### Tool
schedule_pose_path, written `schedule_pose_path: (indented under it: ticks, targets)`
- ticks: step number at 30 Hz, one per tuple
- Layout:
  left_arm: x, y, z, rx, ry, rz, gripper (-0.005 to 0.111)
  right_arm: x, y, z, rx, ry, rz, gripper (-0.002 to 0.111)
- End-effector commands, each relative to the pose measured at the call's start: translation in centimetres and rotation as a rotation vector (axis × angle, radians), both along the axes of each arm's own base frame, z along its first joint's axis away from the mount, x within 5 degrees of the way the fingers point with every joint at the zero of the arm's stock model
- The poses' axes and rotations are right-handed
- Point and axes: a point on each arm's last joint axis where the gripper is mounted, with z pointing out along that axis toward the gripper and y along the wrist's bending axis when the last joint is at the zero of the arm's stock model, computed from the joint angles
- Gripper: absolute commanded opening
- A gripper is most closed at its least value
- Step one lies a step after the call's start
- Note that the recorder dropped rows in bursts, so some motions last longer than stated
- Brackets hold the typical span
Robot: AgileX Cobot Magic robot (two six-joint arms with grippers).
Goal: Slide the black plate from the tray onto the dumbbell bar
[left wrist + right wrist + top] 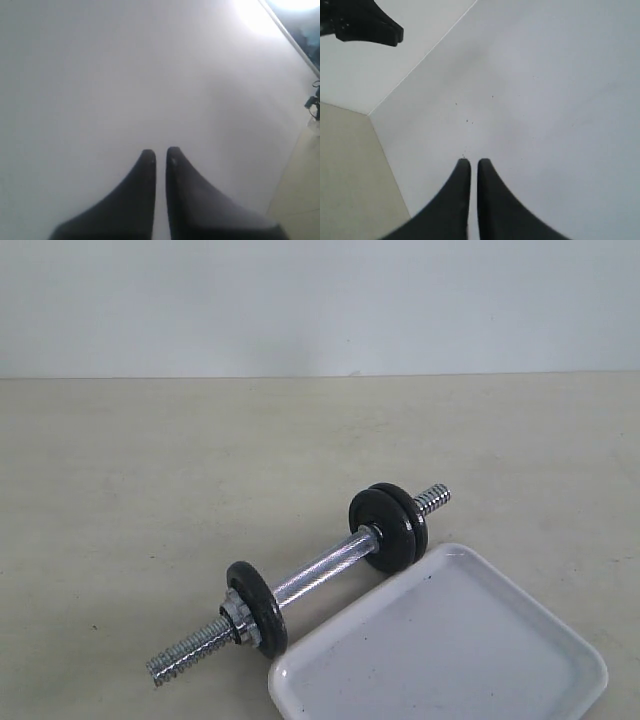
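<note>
The dumbbell bar (pixel 320 575) lies slantwise on the beige table, a silver nut (pixel 234 612) on its near threaded end. Three black discs are threaded on it: one (pixel 258 605) by the nut and a pair at the far end. I take the outer disc of that pair for the black plate (pixel 413 513). The white tray (pixel 440 650) beside the bar holds nothing. No gripper shows in the exterior view. The left gripper (pixel 160 150) and right gripper (pixel 474 161) are shut on nothing, both facing a white wall.
A dark piece of equipment (pixel 365 22) shows at one corner of the right wrist view. A strip of beige table (pixel 300 190) shows beside the wall in the left wrist view. The table stretches left and behind the bar.
</note>
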Motion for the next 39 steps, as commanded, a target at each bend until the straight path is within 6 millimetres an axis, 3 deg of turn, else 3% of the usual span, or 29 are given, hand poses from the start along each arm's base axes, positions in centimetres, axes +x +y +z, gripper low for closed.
schedule_pose_path:
  ticks: [1,5,7,10,15,22,24,28,33,35,39]
  targets:
    - [-3.4,0.4,-0.4,0.027,-0.029,-0.037,0.004,-3.5,-0.6,-0.8,-0.095,-0.166,0.026,0.001]
    - [-6.6,2.2,-1.1,-0.112,-0.095,0.082,0.004,-7.7,-3.1,-2.4,-0.151,-0.295,-0.011,0.001]
    - [-7.7,3.4,-1.8,-0.206,-0.128,0.182,0.004,-8.5,-5.1,-3.2,-0.115,-0.257,-0.097,0.001]
    - [-7.7,4.8,-3.6,-0.348,-0.094,0.296,0.004,-8.5,-7.7,-3.4,0.002,-0.182,-0.170,0.001]
    - [-5.5,4.7,-6.9,-0.350,0.016,0.328,0.004,-7.6,-10.4,-3.4,0.037,-0.147,-0.131,0.001]
    - [0.1,4.6,-11.7,-0.348,0.260,0.438,0.004,-4.6,-14.2,-2.3,0.420,0.070,-0.264,0.001]
    - [1.5,5.0,-13.3,-0.351,0.305,0.517,0.004,-4.8,-14.6,-2.6,0.416,0.050,-0.228,0.001]
    - [3.5,6.4,-16.6,-0.397,0.391,0.719,0.004,-7.1,-14.8,-3.4,0.470,-0.069,-0.090,0.001]
    - [4.0,5.4,-19.5,-0.320,0.491,0.639,0.004,-8.3,-15.3,-8.0,0.500,-0.084,-0.053,0.001]
    - [4.0,4.9,-20.0,-0.289,0.515,0.595,0.004,-7.5,-14.8,-10.4,0.507,-0.034,-0.051,0.001]
    - [4.0,4.8,-20.1,-0.316,0.535,0.580,0.004,-2.0,-11.5,-14.1,0.493,0.192,-0.055,0.001]
